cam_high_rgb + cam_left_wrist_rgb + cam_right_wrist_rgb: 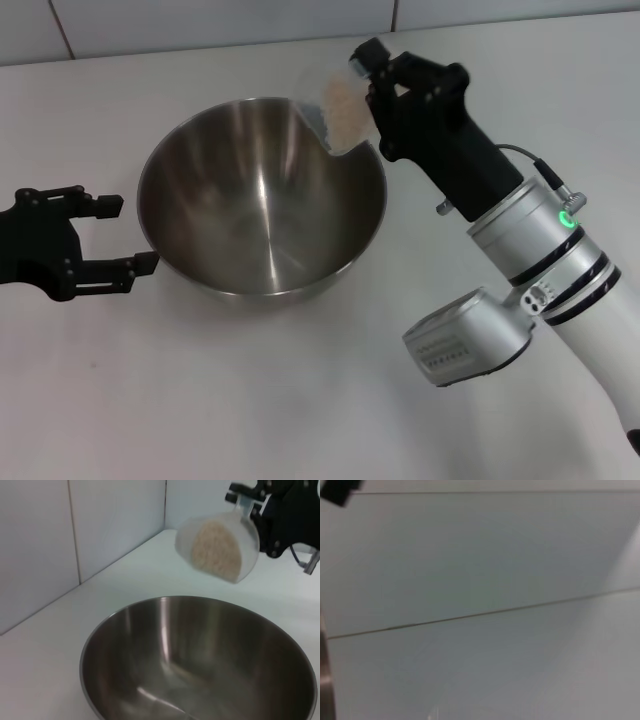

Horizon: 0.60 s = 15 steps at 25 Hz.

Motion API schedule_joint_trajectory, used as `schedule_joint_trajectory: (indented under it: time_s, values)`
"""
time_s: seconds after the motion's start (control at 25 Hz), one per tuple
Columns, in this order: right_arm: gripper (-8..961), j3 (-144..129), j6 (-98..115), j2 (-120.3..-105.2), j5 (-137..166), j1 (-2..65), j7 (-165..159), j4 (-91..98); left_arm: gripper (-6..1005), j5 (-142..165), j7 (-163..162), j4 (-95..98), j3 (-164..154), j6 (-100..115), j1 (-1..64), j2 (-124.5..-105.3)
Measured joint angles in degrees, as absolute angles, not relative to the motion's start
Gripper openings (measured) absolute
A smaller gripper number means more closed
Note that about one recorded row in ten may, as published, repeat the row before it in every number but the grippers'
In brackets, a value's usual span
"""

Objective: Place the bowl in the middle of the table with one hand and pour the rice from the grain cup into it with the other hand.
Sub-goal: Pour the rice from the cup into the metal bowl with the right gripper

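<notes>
The steel bowl (262, 195) stands on the white table (200, 400), its inside bare. My right gripper (372, 82) is shut on the grain cup (338, 110) and holds it tilted over the bowl's far right rim. The rice (342, 108) lies heaped inside the cup. In the left wrist view the cup (220, 547) hangs tipped above the bowl (200, 655), with the rice (216, 548) still inside it. My left gripper (115, 236) is open just left of the bowl, apart from its rim.
A tiled wall (200, 25) runs along the table's far edge. My right arm (530, 250) reaches across the table's right side. The right wrist view shows mostly wall tiles (480, 580).
</notes>
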State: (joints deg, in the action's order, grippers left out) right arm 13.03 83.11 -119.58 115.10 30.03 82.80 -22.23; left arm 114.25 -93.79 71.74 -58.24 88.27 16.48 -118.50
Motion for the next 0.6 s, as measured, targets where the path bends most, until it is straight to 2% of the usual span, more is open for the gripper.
schedule_joint_trajectory:
  time_s: [0.6]
  values:
    - [10, 13.5, 77.1, -119.74, 118.3, 32.5, 117.9, -24.1, 805, 114.3, -94.5, 72.2, -59.4, 88.2, 17.4, -118.47]
